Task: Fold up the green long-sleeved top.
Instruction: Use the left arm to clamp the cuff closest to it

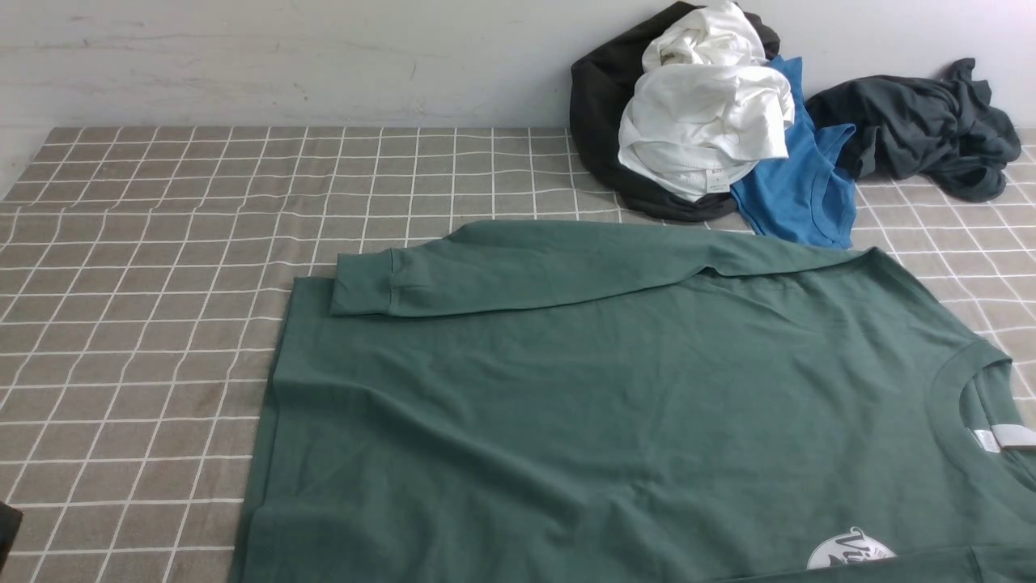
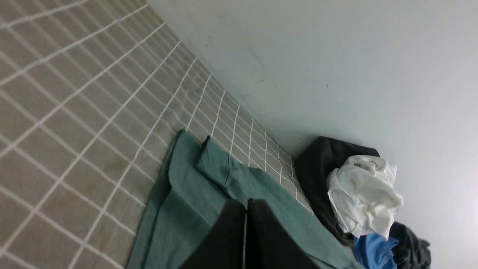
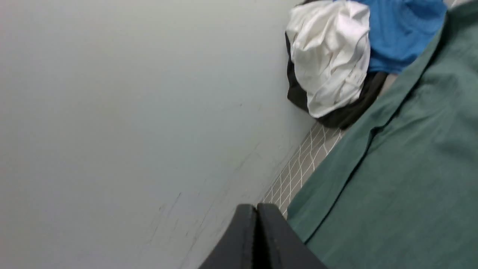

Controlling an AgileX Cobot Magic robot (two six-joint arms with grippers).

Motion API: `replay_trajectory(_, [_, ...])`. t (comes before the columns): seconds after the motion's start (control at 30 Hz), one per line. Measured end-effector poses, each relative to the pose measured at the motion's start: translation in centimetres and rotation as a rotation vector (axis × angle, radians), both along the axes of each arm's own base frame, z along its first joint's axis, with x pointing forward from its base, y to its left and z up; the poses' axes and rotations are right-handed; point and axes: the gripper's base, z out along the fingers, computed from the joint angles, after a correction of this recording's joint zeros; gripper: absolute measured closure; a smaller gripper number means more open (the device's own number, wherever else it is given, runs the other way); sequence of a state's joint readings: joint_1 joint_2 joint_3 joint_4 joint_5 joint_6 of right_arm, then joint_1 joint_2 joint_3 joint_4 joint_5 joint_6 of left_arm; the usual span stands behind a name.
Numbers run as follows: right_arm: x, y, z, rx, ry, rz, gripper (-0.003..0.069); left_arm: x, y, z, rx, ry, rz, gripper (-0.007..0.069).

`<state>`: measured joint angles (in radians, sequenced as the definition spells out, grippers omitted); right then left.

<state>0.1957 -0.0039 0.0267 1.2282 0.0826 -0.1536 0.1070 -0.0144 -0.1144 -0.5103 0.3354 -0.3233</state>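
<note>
Front view: the green top (image 1: pixel 566 389) lies spread across the desk (image 1: pixel 146 308). Left claw (image 2: pixel 245 203) and right claw (image 3: pixel 257 209) are closed, empty. Its soft jersey should sag and wrinkle; probably best gripped at hem corners.

Left gripper (image 2: pixel 246 203): jaws together, nothing between fingertips; dark fingers (image 2: pixel 229 231) side by side, thin seam down the middle. Right gripper (image 3: pixel 257 207): same, jaws together, empty, dark fingers (image 3: pixel 239 233) tapering toward the tips. In each wrist view the gripper comes in from 6 o'clock, tips toward 12. Front view: only a dark bit of the left arm (image 1: pixel 8 528) at the frame edge, between 8 and 9 o'clock; right arm out of that view. Rest of both arms out of frame.
</note>
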Motion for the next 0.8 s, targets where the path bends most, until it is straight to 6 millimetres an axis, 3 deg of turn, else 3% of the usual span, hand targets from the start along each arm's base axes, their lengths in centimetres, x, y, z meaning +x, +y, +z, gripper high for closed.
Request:
replay_trajectory(0.23, [0.0,-0.1,0.1,-0.108,-0.025,-0.024,0.0673,-1.1,-0.8,2.8,0.368,-0.038,-0.102,0.0631])
replay_trajectory(0.43, [0.0,-0.2,0.3,-0.321,-0.072,-0.047,0.0673,-2.0,-1.7,3.9,0.509,0.001,-0.222,0.0631])
replay_trajectory(0.5, [-0.3,-0.2,2.3,-0.508,-0.158,-0.072,0.0673,-2.0,-2.1,4.8,0.539,0.078,-0.3,0.0631])
replay_trajectory(0.6, [-0.6,-0.3,4.8,-0.645,-0.231,-0.106,0.0673,-1.7,-2.2,5.8,0.573,0.152,-0.357,0.0631])
replay_trajectory(0.67, [-0.4,-0.3,7.2,-0.8,-0.276,-0.136,0.0673,-1.2,-2.2,7.4,0.621,0.217,-0.407,0.0631])
replay_trajectory(0.8, [1.6,0.1,10.8,-1.0,-0.266,-0.141,0.0673,-0.1,-1.8,10.0,0.741,0.344,-0.488,0.0631])
